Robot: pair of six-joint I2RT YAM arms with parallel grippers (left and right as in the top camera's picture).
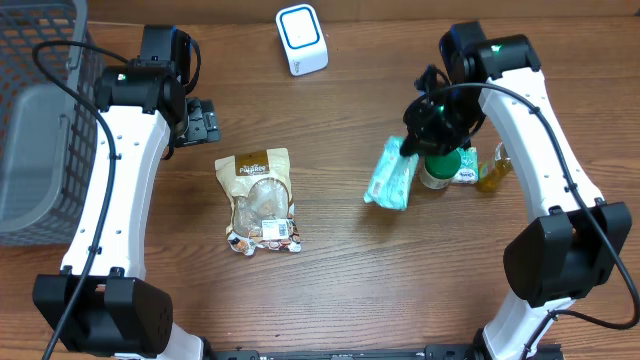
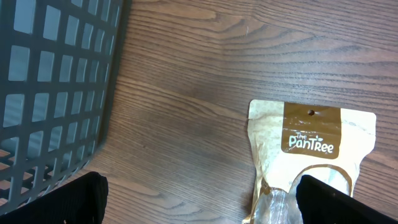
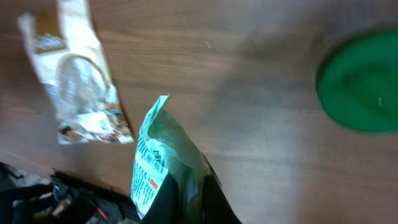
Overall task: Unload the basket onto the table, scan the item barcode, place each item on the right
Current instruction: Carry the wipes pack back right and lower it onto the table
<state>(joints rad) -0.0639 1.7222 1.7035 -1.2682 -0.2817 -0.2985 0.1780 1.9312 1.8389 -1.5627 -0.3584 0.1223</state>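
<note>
My right gripper (image 1: 413,147) is shut on one end of a light-green snack packet (image 1: 391,175), which hangs tilted just above the table. In the right wrist view the packet (image 3: 155,162) is pinched between my dark fingers (image 3: 177,202). The white scanner (image 1: 301,39) with a blue ring stands at the back centre, well away from the packet. My left gripper (image 1: 204,122) is open over bare wood, left of the scanner. A brown snack pouch (image 1: 261,199) lies flat in the middle; in the left wrist view its lower part sits by my right finger (image 2: 345,202).
A grey mesh basket (image 1: 40,120) stands at the left edge, close to the left arm. A green-lidded jar (image 1: 438,166), a small white pack (image 1: 465,172) and a yellow bottle (image 1: 493,170) cluster right of the held packet.
</note>
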